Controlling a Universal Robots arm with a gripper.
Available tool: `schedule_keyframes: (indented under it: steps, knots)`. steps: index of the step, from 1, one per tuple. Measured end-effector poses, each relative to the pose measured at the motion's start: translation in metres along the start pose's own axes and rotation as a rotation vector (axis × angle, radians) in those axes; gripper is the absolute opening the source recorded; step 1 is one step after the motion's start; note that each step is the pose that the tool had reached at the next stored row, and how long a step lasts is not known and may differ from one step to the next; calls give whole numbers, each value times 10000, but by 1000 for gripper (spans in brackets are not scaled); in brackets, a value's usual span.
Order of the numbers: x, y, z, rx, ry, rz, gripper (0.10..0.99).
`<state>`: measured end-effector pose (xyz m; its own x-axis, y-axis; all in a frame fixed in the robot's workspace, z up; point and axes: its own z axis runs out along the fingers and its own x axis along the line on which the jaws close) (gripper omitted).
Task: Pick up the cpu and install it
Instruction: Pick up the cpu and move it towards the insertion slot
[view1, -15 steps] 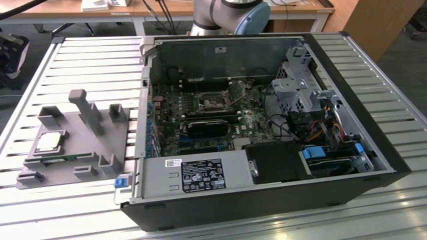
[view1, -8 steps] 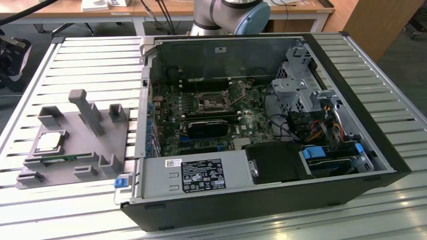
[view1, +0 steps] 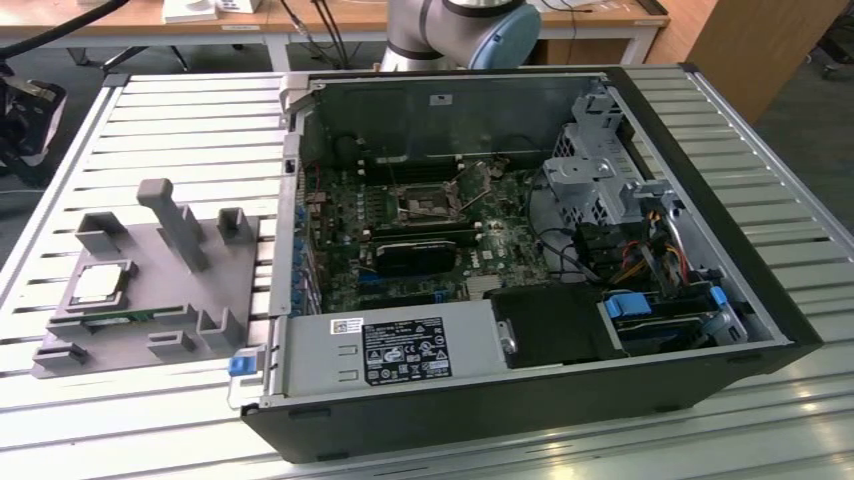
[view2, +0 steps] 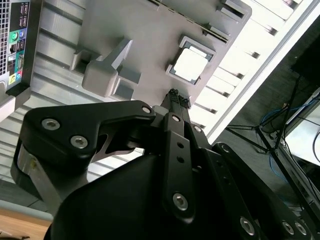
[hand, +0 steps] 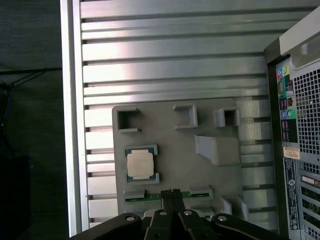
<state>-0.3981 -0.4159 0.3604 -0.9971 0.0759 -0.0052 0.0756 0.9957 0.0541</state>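
The cpu (view1: 102, 284) is a small square chip with a silvery top. It lies flat in a pocket of the grey fixture (view1: 174, 310) on the slatted table, at the exterior view's left. Both wrist views look down on the cpu (view2: 191, 63) (hand: 139, 164) from well above. My gripper (view2: 173, 94) (hand: 171, 192) hangs over the fixture's edge beside the chip, fingertips together, holding nothing. The motherboard's socket (view1: 424, 203) sits inside the open computer case (view1: 747, 300), with its retaining frame tilted up.
A power supply box (view1: 387, 350) with a white label fills the case's near corner. A black block (view1: 420, 255) and a drive cage (view1: 601, 160) stand around the socket. A green strip (hand: 150, 196) lies on the fixture (hand: 175, 160). The table edge (hand: 72, 125) runs close to the fixture.
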Motion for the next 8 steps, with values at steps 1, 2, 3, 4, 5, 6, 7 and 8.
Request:
schedule_keyframes:
  steps: [1,2,3,4,5,6,7,8]
  knots:
    - [0,0,7,0,0,0,106]
    - [0,-1,14,0,0,0,106]
    - [0,-2,22,-2,0,0,106]
    - [0,-4,27,-5,1,0,106]
    - [0,-4,32,-6,2,0,106]
    - [0,-5,38,-8,1,1,106]
    - [0,-6,45,-12,1,0,106]
    - [0,-6,50,-15,2,0,106]
